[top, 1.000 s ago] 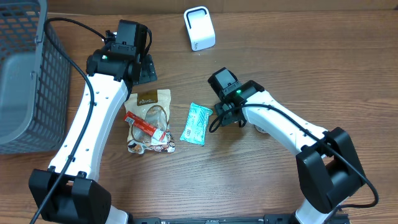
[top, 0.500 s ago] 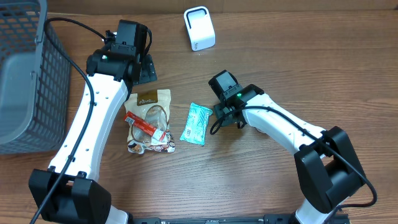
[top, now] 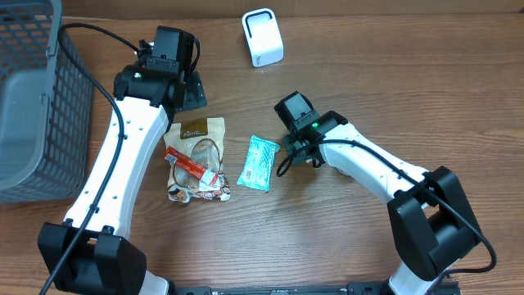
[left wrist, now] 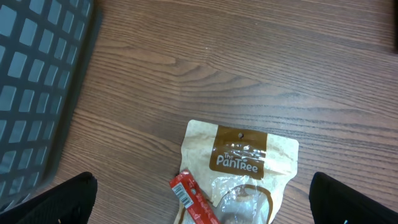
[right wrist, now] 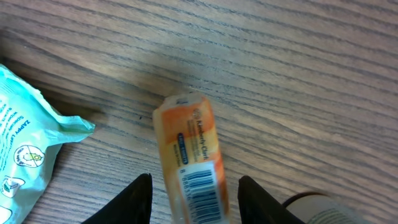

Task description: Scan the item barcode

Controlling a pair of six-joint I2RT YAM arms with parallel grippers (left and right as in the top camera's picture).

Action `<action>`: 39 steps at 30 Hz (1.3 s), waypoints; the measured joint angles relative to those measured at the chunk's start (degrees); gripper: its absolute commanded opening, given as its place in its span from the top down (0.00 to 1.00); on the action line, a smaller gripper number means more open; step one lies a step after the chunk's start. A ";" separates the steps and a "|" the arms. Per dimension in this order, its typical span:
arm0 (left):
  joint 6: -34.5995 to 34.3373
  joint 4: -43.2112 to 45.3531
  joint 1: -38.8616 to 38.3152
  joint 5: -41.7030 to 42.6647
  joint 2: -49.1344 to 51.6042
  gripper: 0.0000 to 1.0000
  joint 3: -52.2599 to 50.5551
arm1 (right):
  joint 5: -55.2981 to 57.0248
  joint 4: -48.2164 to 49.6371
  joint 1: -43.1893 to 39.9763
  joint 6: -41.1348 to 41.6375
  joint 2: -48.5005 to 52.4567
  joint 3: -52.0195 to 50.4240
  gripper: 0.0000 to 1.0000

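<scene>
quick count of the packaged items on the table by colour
teal packet: 1
tan pouch: 1
red packet: 1
orange packet: 1
white tub: 1
total: 5

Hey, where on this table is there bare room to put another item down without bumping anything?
Widest bare wood: right of the white scanner, above the right arm. More at the front edge, below the teal packet, between the left arm and right arm. Crowded: the middle, where snack pouch, teal packet and right gripper sit close.
</scene>
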 measured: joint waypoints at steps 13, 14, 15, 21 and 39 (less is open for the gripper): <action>0.00 0.02 0.00 0.00 0.00 0.00 0.00 | -0.37 -0.11 0.00 2.05 0.00 -1.27 0.72; 0.00 0.00 0.00 0.00 0.00 0.00 0.00 | -0.83 -0.11 0.00 2.43 0.00 -1.40 0.74; 0.00 0.00 0.00 0.00 0.00 0.00 0.00 | -1.25 -0.11 -0.02 2.75 0.00 -1.49 0.75; 0.00 0.00 0.00 -0.02 0.00 0.00 0.00 | -2.71 -0.35 0.00 6.08 0.00 -1.51 0.77; 0.00 0.00 0.00 0.00 0.00 0.00 0.00 | -5.90 -9.01 0.00 8.22 0.02 6.91 0.61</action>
